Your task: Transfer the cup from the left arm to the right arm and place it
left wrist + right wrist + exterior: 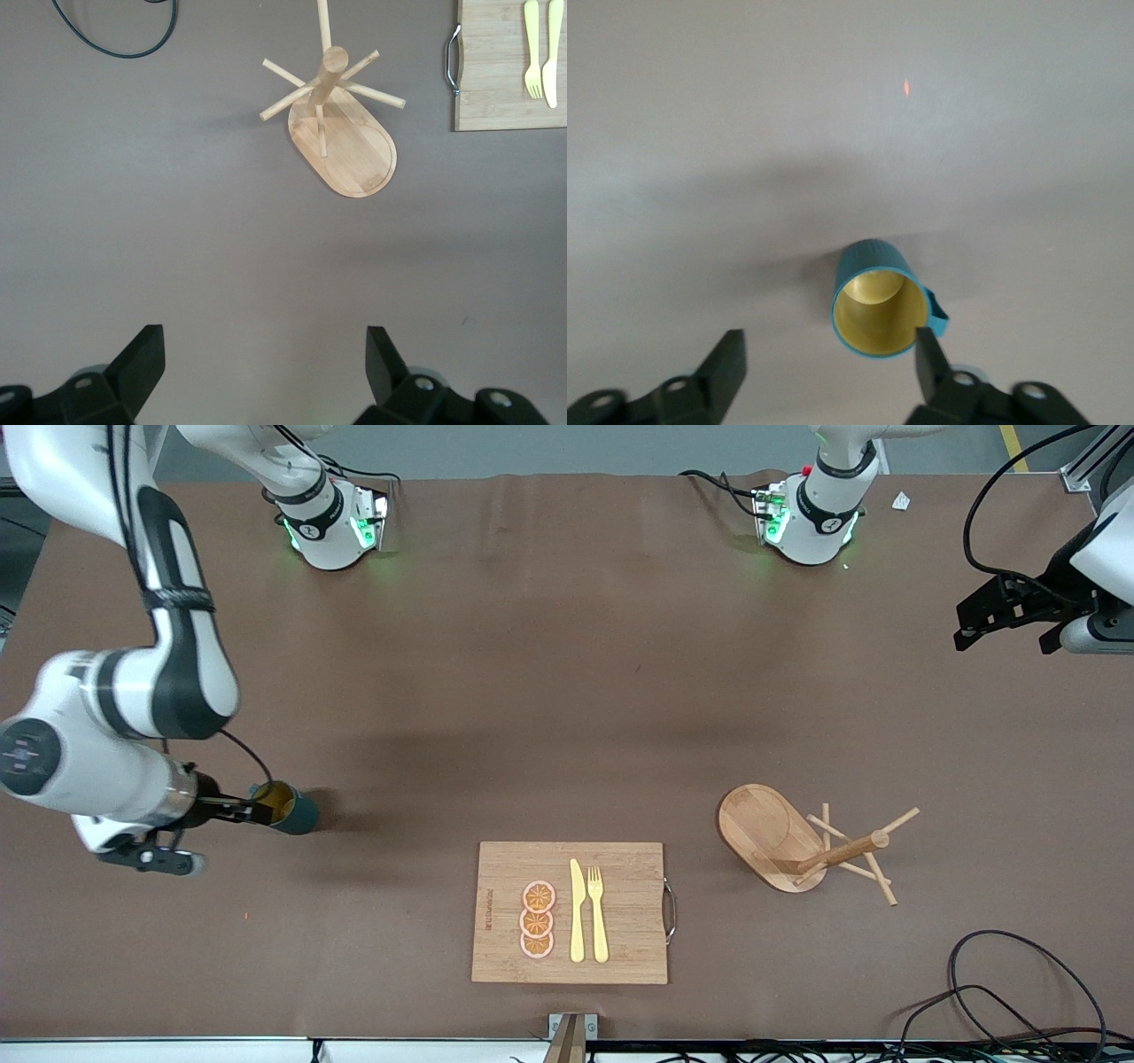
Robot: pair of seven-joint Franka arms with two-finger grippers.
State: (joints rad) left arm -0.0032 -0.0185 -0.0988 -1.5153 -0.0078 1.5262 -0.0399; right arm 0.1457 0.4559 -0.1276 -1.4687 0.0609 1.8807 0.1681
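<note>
We found the cup point(289, 807) standing on the brown table point(567, 691) toward the right arm's end, well apart from the cutting board point(620, 957) and about level with the wooden peg rack point(802, 841) in depth. The right gripper point(252, 811) was well above the cup, its fingers spread clear of the rim and not pressing on it in the right wrist view, where the cup point(879, 297) showed its tan-gold inside between the two dark fingertips point(930, 354); we read that as a released cup, set down upright. The left gripper point(1001, 613) hung over the table's edge at the left arm's end, spread wide and empty, waiting; its wrist view looked down on the rack point(341, 146) and a corner of the board point(496, 97). We judged the cup small, stiff and light, probably with a smooth glazed wall that could slip under a weak pinch and chip if dropped. If it had to be taken again, we thought the surest hold would be across the rim or the round wall, clear of the side handle point(939, 310), which is small and would turn the cup in the fingers.
</note>
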